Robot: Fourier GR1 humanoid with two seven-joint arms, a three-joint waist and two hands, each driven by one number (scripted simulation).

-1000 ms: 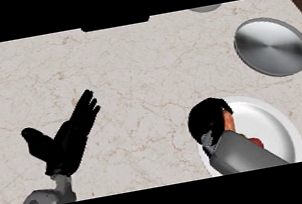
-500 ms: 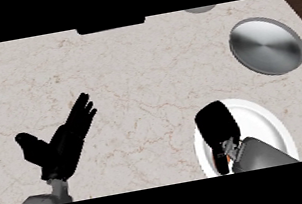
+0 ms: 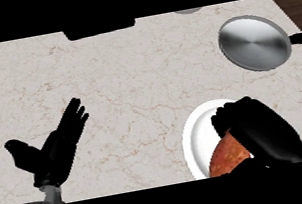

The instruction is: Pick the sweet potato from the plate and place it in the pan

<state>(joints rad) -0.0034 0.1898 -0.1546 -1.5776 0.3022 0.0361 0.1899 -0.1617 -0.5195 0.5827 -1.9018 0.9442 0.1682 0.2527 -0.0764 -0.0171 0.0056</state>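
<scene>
At five o'clock, the right hand (image 3: pixel 258 132) curls round the sweet potato (image 3: pixel 229 156) on the plate (image 3: pixel 194 139). The pan (image 3: pixel 254 43) sits at two o'clock. The left hand (image 3: pixel 53 147) rests open at eight o'clock.

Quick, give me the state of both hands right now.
Left hand: open, fingers straight, holding nothing, above the counter.
Right hand: curled over the sweet potato on the plate.

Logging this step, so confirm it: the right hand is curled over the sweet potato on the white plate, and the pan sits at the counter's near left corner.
One detail is wrong: the pan sits toward the counter's far right, not the near left corner. The head view shows this. The rest holds: the right hand is curled over the sweet potato on the white plate.
</scene>
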